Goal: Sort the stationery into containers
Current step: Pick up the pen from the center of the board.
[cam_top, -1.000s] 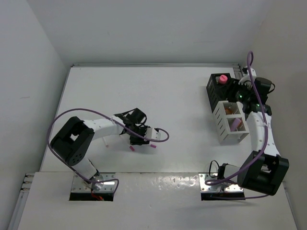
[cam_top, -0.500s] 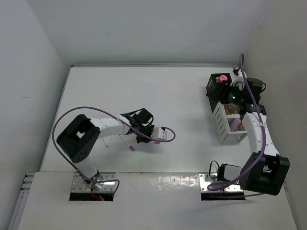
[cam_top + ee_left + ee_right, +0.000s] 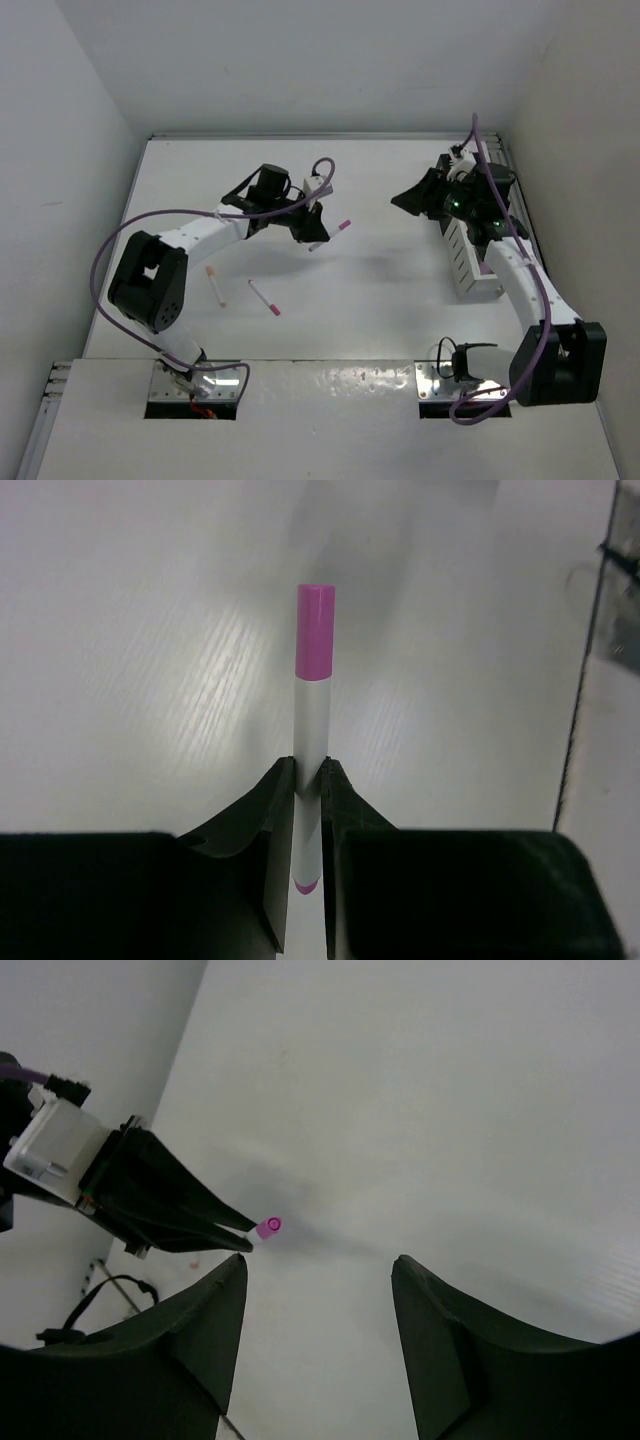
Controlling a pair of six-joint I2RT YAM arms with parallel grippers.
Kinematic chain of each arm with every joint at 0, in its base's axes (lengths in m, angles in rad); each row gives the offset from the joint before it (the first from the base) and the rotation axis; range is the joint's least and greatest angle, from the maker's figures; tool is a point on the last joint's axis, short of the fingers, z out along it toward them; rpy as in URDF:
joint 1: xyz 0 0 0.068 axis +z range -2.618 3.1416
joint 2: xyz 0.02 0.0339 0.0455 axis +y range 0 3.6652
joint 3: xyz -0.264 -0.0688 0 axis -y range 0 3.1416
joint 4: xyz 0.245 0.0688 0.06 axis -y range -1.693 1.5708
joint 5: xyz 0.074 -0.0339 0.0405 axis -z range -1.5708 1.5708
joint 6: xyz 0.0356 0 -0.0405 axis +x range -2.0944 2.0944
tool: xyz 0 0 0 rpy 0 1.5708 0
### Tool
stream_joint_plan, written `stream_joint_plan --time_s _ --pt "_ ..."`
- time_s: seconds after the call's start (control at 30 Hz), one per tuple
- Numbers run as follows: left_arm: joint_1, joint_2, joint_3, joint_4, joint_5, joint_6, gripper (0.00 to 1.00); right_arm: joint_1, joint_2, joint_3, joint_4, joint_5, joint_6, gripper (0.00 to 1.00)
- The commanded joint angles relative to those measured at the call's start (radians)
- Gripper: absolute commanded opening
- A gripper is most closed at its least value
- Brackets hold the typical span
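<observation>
White plastic pens wait on the tabletop (image 3: 380,300) at far left, an orange-tipped pen (image 3: 213,285) and a red-tipped pen (image 3: 264,297) lying near each other but apart. To their right the left end effector (image 3: 318,238) hangs above the surface, clenched on a pink-capped pen (image 3: 338,229) that points toward the other arm. The wrist view shows the pinch sits low on the barrel, so most of the pen overhangs. A bump or a hasty handover could likely swing it or let it slip to the tabletop. Facing it, well apart, the right end effector (image 3: 400,202) is spread wide and carries nothing. If it closes off-line it may knock the pen rather than catch it. At far right, the white rack (image 3: 462,270) is partly covered by that arm and its compartments cannot be read. The black holder is lost behind it.
</observation>
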Motion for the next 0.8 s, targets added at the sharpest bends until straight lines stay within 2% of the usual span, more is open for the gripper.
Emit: stream_joint_plan --time_s 0.0,0.23,0.77 --pt "0.003 -0.041 0.053 0.161 0.125 -0.244 0.0 0.075 0.022 0.015 0.122 0.013 0.122 0.59" --pt "0.008 -0.021 0.083 0.188 0.154 -0.294 0.0 0.178 0.117 0.06 0.138 0.032 0.157 0.6" --pt "-0.006 -0.01 0.086 0.243 0.154 -0.311 0.0 0.295 0.24 0.119 0.187 0.021 0.226 0.59"
